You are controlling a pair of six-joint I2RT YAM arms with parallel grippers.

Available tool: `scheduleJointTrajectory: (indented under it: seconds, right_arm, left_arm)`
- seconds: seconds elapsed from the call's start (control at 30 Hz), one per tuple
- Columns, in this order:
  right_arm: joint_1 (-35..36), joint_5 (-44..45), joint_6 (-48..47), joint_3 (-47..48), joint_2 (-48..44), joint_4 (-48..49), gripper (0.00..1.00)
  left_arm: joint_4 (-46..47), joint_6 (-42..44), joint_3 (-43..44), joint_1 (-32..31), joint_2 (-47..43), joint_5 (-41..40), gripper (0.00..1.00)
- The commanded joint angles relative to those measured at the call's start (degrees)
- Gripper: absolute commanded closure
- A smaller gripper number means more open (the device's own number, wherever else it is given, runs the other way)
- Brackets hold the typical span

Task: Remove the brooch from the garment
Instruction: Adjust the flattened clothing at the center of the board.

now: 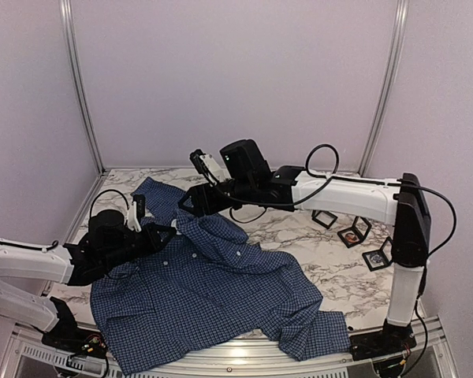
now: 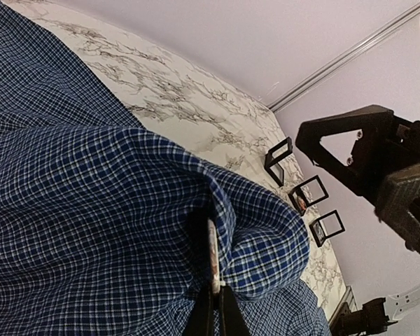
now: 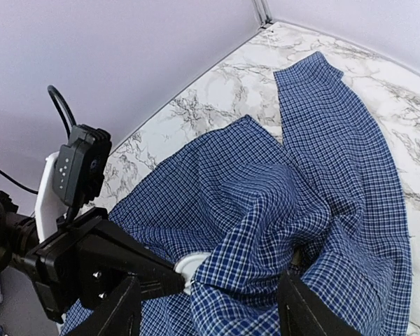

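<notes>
The dark blue checked shirt (image 1: 213, 291) lies crumpled on the marble table, its collar area lifted into a fold (image 3: 280, 210). The brooch shows edge-on as a thin pale disc with orange tints (image 2: 212, 255), tucked against a fold of the shirt. In the right wrist view it is a pale round piece (image 3: 189, 264). My left gripper (image 2: 215, 311) is shut on the brooch's edge, and it also shows in the top view (image 1: 167, 231). My right gripper (image 3: 210, 315) is open, its fingers (image 3: 304, 311) wide apart on either side of the raised fold, just beyond the left gripper (image 1: 191, 201).
Three small black frames (image 1: 353, 232) stand on the marble at the right; the middle one holds an orange piece (image 2: 308, 192). Pale walls and metal posts enclose the table. The shirt's hem hangs near the front rail (image 1: 244, 364).
</notes>
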Motion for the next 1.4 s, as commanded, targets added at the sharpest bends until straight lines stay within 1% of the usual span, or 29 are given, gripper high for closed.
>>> scheduleJointTrajectory:
  seconds: [0.0,0.1,0.2,0.33,0.43,0.53,0.57,0.6,0.7,0.73,0.93,1.03,1.17,1.27,1.3,1.37]
  right_arm:
    - [-0.6,-2.0,-1.3,7.2,7.6,-6.1,0.36]
    - [-0.6,-2.2,-0.7,10.5,11.1,-7.6,0.35]
    - [-0.6,-1.9,0.0,11.8,13.7,-8.2,0.35]
    - [-0.5,-1.4,0.5,12.1,14.9,-8.6,0.39]
    - [-0.4,-2.0,0.8,10.7,14.3,-8.1,0.5]
    - [-0.2,-3.1,1.4,8.3,13.2,-6.2,0.64]
    - [-0.2,-3.5,1.8,7.5,12.8,-5.7,0.72]
    - [-0.1,-3.7,2.2,6.9,12.5,-5.3,0.81]
    - [0.3,-4.3,3.0,4.8,11.4,-4.2,0.97]
    - [0.4,-4.3,3.3,4.0,10.9,-3.9,1.0]
    - [0.8,-4.6,7.4,-0.4,8.3,-0.4,1.0]
    - [0.3,-6.1,10.4,-3.8,6.6,3.8,1.0]
    - [-1.1,-8.9,15.5,-9.4,4.1,12.3,1.0]
    - [-1.3,-8.2,15.1,-11.0,2.6,14.9,1.0]
    - [-1.3,-8.0,14.6,-11.3,2.0,15.1,1.0]
    - [-1.3,-7.2,13.5,-11.6,1.4,14.9,1.0]
  left_arm:
    - [-5.2,-1.0,-1.3,-0.6,-0.3,1.6,1.0]
    - [-6.5,-2.2,-2.2,-1.0,-0.5,1.6,1.0]
    - [-6.9,-3.1,-2.9,-1.1,-0.2,1.4,1.0]
    - [-6.0,-3.7,-3.6,-1.3,-0.1,1.0,1.0]
    - [-5.4,-3.8,-3.6,-1.3,-0.2,0.3,1.0]
    - [-4.8,-3.9,-3.2,-1.3,0.1,-0.6,1.0]
    - [-4.4,-4.0,-3.1,-1.3,0.2,-0.7,1.0]
    - [-4.0,-4.1,-3.0,-1.3,0.3,-1.1,1.0]
    - [-2.7,-5.2,-2.7,-1.3,0.5,-3.1,1.0]
    - [-1.9,-5.5,-2.8,-1.3,0.6,-4.0,1.0]
    - [6.4,-6.4,-2.3,-1.3,3.4,-6.5,1.0]
    - [12.1,-7.1,-2.3,-1.3,5.6,-6.4,1.0]
    - [19.4,-8.8,-2.8,-1.3,8.4,-6.1,1.0]
    - [21.5,-9.4,-2.8,-1.3,9.4,-5.3,1.0]
    - [21.2,-9.6,-3.0,-1.3,9.2,-5.3,0.98]
    - [20.6,-9.6,-3.6,-1.3,8.2,-5.3,0.89]
